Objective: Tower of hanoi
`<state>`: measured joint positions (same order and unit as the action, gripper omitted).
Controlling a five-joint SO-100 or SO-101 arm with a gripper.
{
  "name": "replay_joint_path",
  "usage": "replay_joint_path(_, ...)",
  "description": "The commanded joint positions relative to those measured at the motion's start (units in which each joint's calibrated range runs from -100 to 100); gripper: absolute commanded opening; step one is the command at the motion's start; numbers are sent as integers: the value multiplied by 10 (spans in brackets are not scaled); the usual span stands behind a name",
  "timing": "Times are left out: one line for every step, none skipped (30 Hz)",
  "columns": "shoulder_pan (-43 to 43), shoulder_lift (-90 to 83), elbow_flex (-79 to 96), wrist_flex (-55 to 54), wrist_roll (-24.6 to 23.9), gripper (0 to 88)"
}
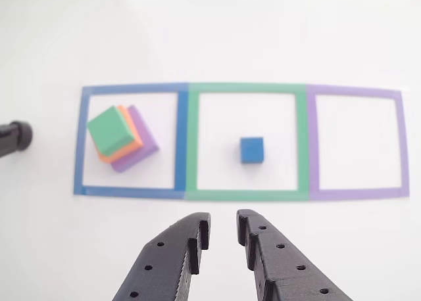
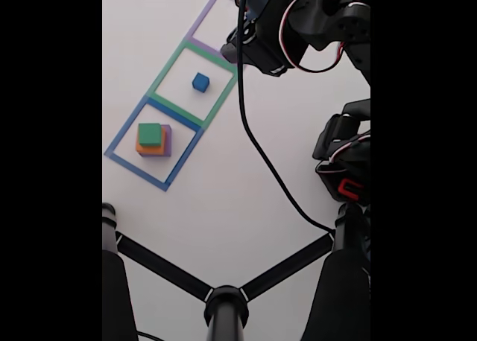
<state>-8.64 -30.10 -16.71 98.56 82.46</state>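
Observation:
A small blue cube [image 1: 252,150] [image 2: 200,82] sits alone inside the green taped square [image 1: 192,143]. In the blue taped square [image 1: 80,140] a green block [image 1: 110,130] [image 2: 150,134] tops an orange block [image 1: 130,148] [image 2: 148,150], which rests on a purple block [image 1: 146,145] [image 2: 168,140]; the stack is twisted. My black gripper [image 1: 223,227] hangs open in front of the green square, nothing between its fingers, well short of the blue cube. In the fixed view the gripper [image 2: 231,49] sits at the green square's right edge.
The purple taped square [image 1: 313,143] [image 2: 195,28] holds nothing. A black stand foot [image 1: 16,137] pokes in at the left edge. In the fixed view a black cable [image 2: 261,155] crosses the white table, and tripod legs [image 2: 223,296] stand at the bottom.

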Motion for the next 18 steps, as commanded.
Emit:
replay_joint_path(7, -18, -20, 10, 1, 2)
replay_joint_path(9, -24, -10, 11, -7, 8)
replay_joint_path(11, -28, -1, 11, -8, 14)
replay_joint_path(14, -32, 9, 11, -12, 26)
replay_joint_path(17, -36, 19, 11, -8, 35)
replay_joint_path(20, -43, 36, 9, -1, 53)
replay_joint_path(24, -49, 51, 6, 4, 79)
replay_joint_path(27, -56, 69, -2, 1, 114)
replay_joint_path(30, -64, 89, -11, 4, 147)
replay_joint_path(32, -75, 112, -26, 6, 166)
replay_joint_path(34, -88, 143, -47, 8, 189)
replay_joint_path(37, -100, 172, -65, 19, 213)
replay_joint_path(41, -113, 208, -87, 41, 231)
replay_joint_path(46, -127, 243, -111, 61, 244)
replay_joint_path(52, -141, 281, -139, 80, 259)
replay_joint_path(57, -152, 313, -164, 85, 275)
replay_joint_path(64, -163, 346, -190, 102, 298)
replay_joint_path(69, -172, 372, -210, 124, 310)
